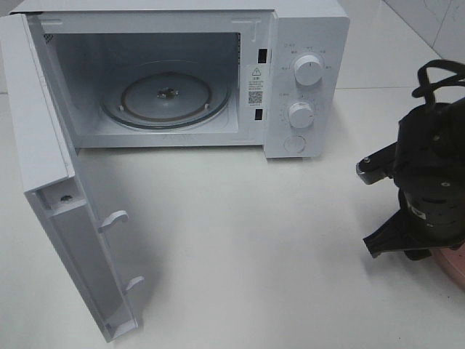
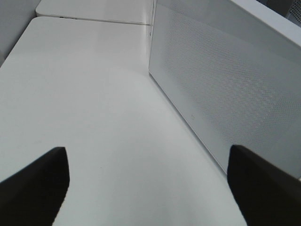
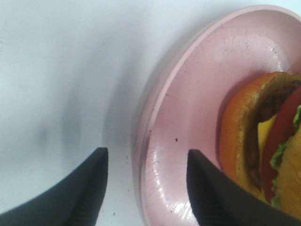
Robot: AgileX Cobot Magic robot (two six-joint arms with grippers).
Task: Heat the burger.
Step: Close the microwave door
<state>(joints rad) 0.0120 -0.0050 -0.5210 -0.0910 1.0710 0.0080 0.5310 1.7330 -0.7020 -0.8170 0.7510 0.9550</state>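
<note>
The burger (image 3: 263, 141) lies on its side on a round pink plate (image 3: 197, 70), showing bun, patty, cheese, tomato and lettuce. My right gripper (image 3: 146, 151) is open and hangs just over the plate's near rim, one finger outside on the table and the other over the plate beside the burger. In the high view the right arm (image 1: 429, 182) covers the burger, and only a sliver of the plate (image 1: 454, 267) shows at the right edge. My left gripper (image 2: 146, 149) is open and empty, low over the table beside the outer face of the microwave's open door.
The white microwave (image 1: 309, 43) stands at the back, its door (image 1: 51, 182) swung wide open toward the front left. A glass turntable (image 1: 167, 98) lies inside the cavity. White tabletop (image 1: 247, 240) stretches between the microwave and the right arm.
</note>
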